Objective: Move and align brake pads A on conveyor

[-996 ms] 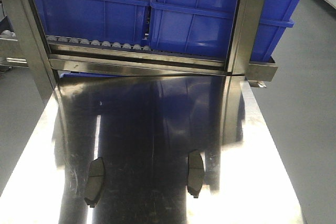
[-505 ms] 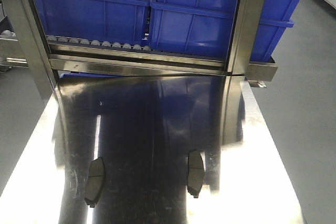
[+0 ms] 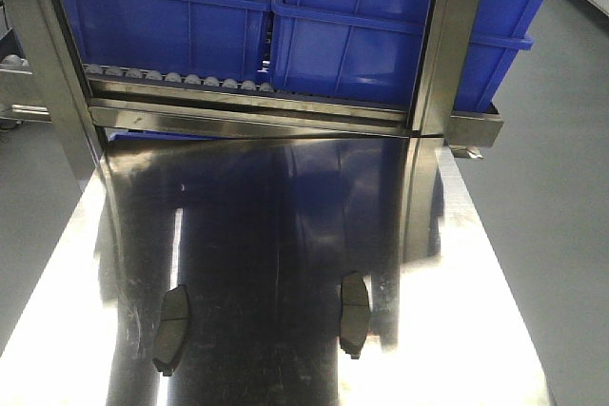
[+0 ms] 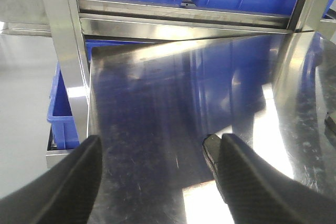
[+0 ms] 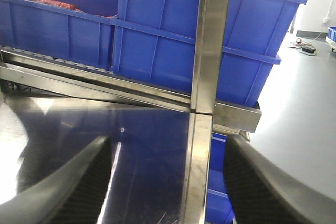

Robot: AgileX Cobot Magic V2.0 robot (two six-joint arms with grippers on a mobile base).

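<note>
1. Left brake pad (image 3: 171, 328), right brake pad (image 3: 355, 314): flat on steel desk (image 3: 285, 216), well apart.
2. Left tool (image 4: 157, 182), right tool (image 5: 168, 192): jaws apart, empty.
3. Probably stiff, dense, thin, prone to sliding on steel; best pinched across the long edges, mid-length.

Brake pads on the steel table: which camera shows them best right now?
The exterior front-facing view. It shows two brake pads whole, the left pad and the right pad, lying apart on the steel table. The left wrist view catches only parts of both pads; the right wrist view shows none.
</note>
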